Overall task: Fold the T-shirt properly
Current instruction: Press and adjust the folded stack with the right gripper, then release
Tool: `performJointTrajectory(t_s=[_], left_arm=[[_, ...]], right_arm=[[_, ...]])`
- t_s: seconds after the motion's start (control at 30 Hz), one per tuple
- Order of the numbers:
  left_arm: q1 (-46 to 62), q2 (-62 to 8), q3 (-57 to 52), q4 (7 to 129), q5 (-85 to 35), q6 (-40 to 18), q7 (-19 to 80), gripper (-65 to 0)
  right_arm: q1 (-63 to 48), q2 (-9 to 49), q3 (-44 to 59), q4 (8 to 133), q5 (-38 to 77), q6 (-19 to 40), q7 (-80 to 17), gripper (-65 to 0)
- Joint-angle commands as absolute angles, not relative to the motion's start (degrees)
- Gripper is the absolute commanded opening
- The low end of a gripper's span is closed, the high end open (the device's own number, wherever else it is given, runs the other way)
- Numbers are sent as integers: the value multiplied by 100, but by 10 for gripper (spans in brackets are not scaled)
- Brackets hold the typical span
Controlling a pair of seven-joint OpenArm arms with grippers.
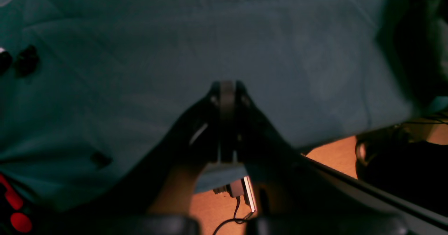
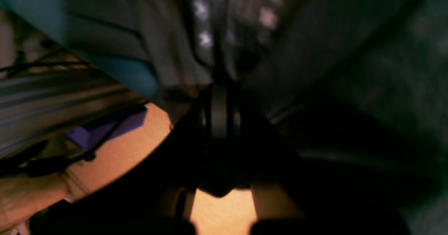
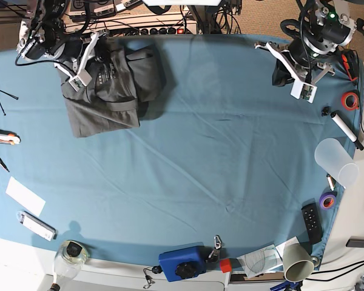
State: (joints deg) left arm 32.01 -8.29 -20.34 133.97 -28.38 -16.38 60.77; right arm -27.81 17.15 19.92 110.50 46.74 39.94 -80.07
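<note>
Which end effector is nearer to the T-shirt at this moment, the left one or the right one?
The right. The right end effector is at the T-shirt in the table's far corner, shut on its cloth. The left end effector is shut above bare blue cloth at the opposite far corner.

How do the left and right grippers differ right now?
The right gripper is shut on the T-shirt at the table's far corner; the left gripper is shut on nothing. In the right wrist view dark grey fabric fills the frame past the right gripper's tips, while the left gripper hangs over bare blue table cloth. In the base view they sit at opposite far corners. Both have jaws closed.
</note>
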Motion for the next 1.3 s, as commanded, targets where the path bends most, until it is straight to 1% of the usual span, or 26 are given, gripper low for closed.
performJointTrajectory(t_s=[0.0,0.13,0.27,0.3,0.37,0.4,0.47,0.53,0.67,0.8,0.97,1.03,1.13,1.27], left_arm=[[3221,-858,-2045,13500,-2902,-1660,5951,-650],[3223,-860,-2045,13500,-2902,-1660,5955,-650],[3225,-858,-2045,13500,-2926,-1660,5957,-650],[3223,-858,-2045,13500,-2923,-1660,5957,-650],[3223,-858,-2045,13500,-2923,-1660,5957,-650],[3225,-860,-2045,13500,-2921,-1660,5959,-650],[3225,-860,-2045,13500,-2921,-1660,5981,-650],[3223,-860,-2045,13500,-2923,-1660,5999,-650],[3223,-858,-2045,13500,-2923,-1660,5996,-650],[3225,-860,-2045,13500,-2923,-1660,5999,-650],[3225,-860,-2045,13500,-2923,-1662,5999,-650],[3223,-860,-2045,13500,-2923,-1662,5996,-650],[3225,-858,-2045,13500,-2921,-1660,5994,-650],[3225,-858,-2045,13500,-2919,-1660,5996,-650]], right_arm=[[-2779,1796,2032,11139,4759,4000,-8000,-637],[-2738,1798,2032,11306,5787,4000,-8000,-637],[-2519,1796,2093,11828,6753,4000,-8000,-637],[-2438,1793,2161,11974,6764,4000,-8000,-637],[-2287,1793,2388,12173,6436,4000,-8000,-637],[-2204,1793,2526,12189,6163,4000,-8000,-637],[-2075,1793,2762,12143,5752,4000,-7686,-637],[-1992,1796,2910,12040,5699,4000,-7649,-637],[-1979,1796,2930,11419,5699,4000,-7561,-637],[-1688,1793,2930,10328,5693,4000,-7264,-637],[-991,1796,2773,8532,5437,4000,-7605,-637],[-845,1796,2576,8031,5450,4000,-7767,-637],[-845,1796,2233,7905,5594,4000,-7929,-637],[-864,1793,1942,8189,5885,4000,-8000,-637]])
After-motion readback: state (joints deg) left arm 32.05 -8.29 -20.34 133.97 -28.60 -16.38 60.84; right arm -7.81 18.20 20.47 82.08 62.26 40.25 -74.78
